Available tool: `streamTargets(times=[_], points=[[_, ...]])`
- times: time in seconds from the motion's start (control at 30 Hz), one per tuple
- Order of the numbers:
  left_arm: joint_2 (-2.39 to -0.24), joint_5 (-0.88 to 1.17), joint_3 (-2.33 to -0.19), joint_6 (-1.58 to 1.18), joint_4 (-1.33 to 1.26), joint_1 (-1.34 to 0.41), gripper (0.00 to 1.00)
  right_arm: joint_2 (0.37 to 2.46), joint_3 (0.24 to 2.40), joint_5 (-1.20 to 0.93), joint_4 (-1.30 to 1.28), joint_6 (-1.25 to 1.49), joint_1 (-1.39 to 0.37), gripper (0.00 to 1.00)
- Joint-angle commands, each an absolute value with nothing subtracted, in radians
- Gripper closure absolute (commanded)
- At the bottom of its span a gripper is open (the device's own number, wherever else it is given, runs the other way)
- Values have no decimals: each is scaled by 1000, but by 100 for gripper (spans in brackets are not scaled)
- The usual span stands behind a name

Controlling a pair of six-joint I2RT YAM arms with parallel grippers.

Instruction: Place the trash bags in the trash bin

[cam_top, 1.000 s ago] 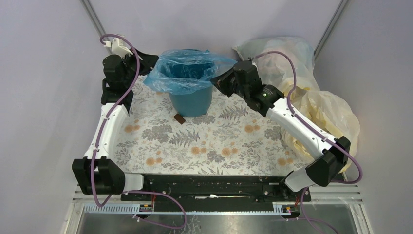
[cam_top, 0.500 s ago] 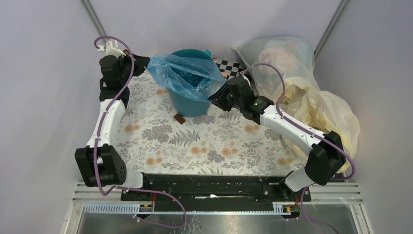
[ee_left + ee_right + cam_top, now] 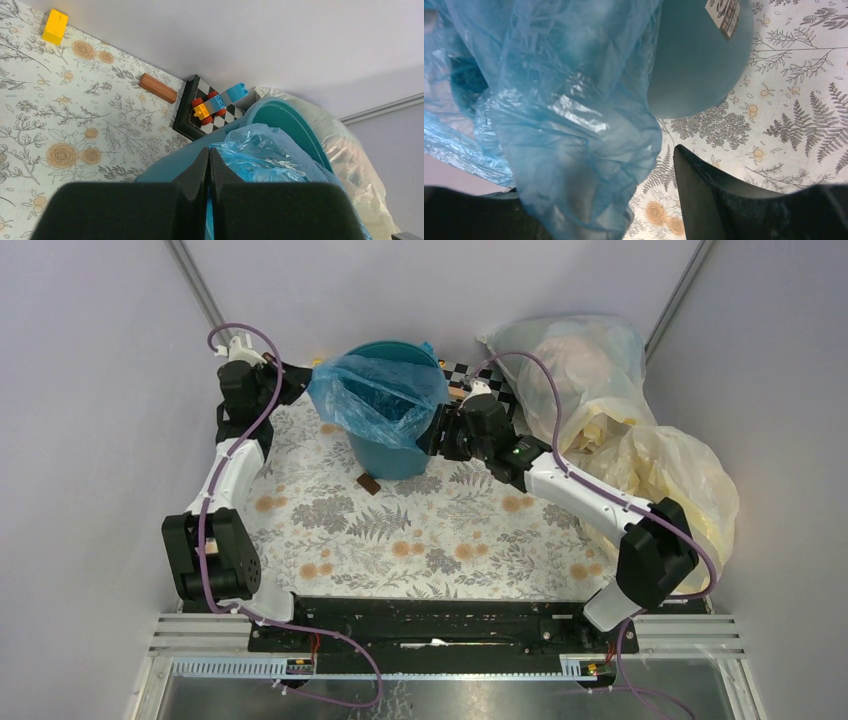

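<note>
The trash bin (image 3: 395,445) is a teal bucket standing at the back of the flowered mat. A crinkly blue trash bag (image 3: 375,395) lies over its mouth and spills down the front. My left gripper (image 3: 300,375) is at the bin's left rim, shut on the bag's edge. In the left wrist view a blue sliver shows between the closed jaws of this gripper (image 3: 209,156), next to the bag (image 3: 265,155) and the bin rim (image 3: 292,120). My right gripper (image 3: 440,430) stands open by the bin's right wall. The bag (image 3: 564,110) hangs loose over its left finger; the right finger (image 3: 704,190) is bare.
A clear stuffed bag (image 3: 580,350) and pale-yellow bags (image 3: 670,470) crowd the back right. A checkered board with toy bricks (image 3: 205,107) lies behind the bin, with a wooden peg (image 3: 157,88) and a yellow block (image 3: 55,26). A small brown piece (image 3: 369,484) lies before the bin.
My right gripper came down to the bin's right wall and opened, letting go of the bag. The bag, stretched wide before, now sits gathered over the bin. The left arm shifted slightly.
</note>
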State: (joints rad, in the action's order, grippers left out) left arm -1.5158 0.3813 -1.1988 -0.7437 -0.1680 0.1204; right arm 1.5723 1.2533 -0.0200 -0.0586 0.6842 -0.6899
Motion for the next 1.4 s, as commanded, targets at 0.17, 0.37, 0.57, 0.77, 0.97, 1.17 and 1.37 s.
streamTargets(times=[0.17,0.37,0.57,0.77,0.97,1.17,1.37], points=[[-1552,428,-1153,-784,-312,124,98,1649,1317,-135,-78,505,-671,38],[-1526,418,-1170,-754,-271,123,75,1624,1306,-103,-91,440,-667,33],[-1435,373,-1213,-745,-178,123,23,1599,1308,-115,-83,409,-667,31],[-1288,227,-1234,-779,20,123,1,1605,1330,-126,-83,403,-668,28],[-1145,39,-1238,-813,228,124,1,1616,1338,-129,-83,404,-668,26],[-1061,259,-1223,-791,266,123,1,1615,1343,-130,-83,400,-667,25],[-1074,413,-1227,-825,298,90,1,1615,1342,-136,-83,396,-667,24]])
